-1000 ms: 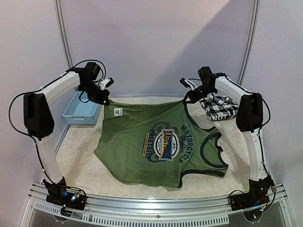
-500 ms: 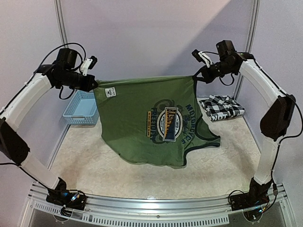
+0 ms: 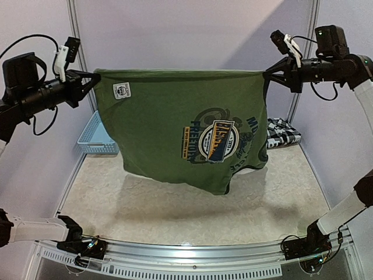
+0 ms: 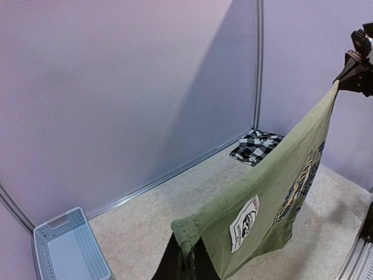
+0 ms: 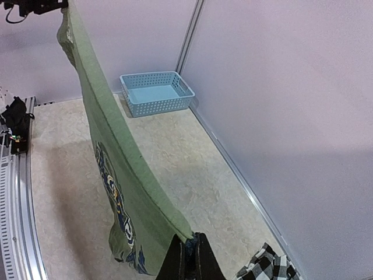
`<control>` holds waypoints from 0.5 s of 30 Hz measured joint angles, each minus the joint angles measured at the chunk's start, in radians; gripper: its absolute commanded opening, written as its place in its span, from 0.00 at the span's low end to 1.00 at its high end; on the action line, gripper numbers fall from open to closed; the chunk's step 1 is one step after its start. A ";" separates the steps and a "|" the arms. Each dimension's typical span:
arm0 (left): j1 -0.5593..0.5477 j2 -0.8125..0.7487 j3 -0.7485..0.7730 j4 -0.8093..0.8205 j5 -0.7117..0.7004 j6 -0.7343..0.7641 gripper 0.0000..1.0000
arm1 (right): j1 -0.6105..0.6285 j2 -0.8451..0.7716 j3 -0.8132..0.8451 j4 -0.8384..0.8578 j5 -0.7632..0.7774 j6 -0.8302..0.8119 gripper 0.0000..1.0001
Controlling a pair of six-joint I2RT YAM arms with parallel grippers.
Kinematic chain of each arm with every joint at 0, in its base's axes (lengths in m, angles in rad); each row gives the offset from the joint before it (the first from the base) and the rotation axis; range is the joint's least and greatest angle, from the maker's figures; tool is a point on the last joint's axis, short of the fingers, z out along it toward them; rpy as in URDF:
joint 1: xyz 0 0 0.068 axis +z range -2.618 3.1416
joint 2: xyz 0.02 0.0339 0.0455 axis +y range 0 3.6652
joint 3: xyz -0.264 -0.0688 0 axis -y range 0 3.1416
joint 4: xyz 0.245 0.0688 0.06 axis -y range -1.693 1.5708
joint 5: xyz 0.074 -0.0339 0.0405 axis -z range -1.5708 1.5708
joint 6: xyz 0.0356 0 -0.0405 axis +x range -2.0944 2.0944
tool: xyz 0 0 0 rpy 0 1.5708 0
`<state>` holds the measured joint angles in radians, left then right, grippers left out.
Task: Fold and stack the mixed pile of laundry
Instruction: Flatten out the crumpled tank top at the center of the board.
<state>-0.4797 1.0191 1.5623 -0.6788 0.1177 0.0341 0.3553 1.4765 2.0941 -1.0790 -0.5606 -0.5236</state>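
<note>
The olive-green sleeveless shirt [image 3: 175,125] hangs in the air, stretched taut by its side edge between both grippers, its blue-orange emblem [image 3: 218,142] facing the camera. My left gripper [image 3: 92,79] is shut on the hem's left corner [image 4: 187,228]. High at the right, my right gripper [image 3: 269,74] is shut on the side edge's other end [image 5: 185,236]. The shirt's lower end dangles above the table without touching it. The black-and-white checked shirt [image 3: 283,132] lies folded at the back right, partly hidden behind the green one; it shows again in the wrist views [image 4: 255,146] [image 5: 271,266].
A light blue lattice basket [image 3: 95,136] stands at the back left, empty [image 5: 156,93]. White walls with metal posts [image 3: 74,29] close the back and sides. A metal rail [image 3: 192,255] runs along the near edge.
Both arms have risen and spread apart, lifting the green shirt fully off the table and pulling its side edge straight and high.
</note>
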 measured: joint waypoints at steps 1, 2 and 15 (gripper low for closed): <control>-0.020 -0.014 0.006 -0.005 -0.001 -0.004 0.00 | 0.005 -0.023 0.008 -0.016 -0.002 -0.009 0.00; -0.035 -0.030 0.010 -0.009 -0.002 -0.007 0.00 | 0.006 -0.042 0.014 -0.025 -0.005 -0.014 0.00; -0.084 -0.166 0.180 -0.105 0.082 -0.050 0.00 | 0.013 -0.238 0.113 -0.065 -0.182 -0.029 0.00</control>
<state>-0.5632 0.8536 1.7428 -0.7834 0.1993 -0.0162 0.3683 1.2385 2.2066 -1.1439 -0.7422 -0.5522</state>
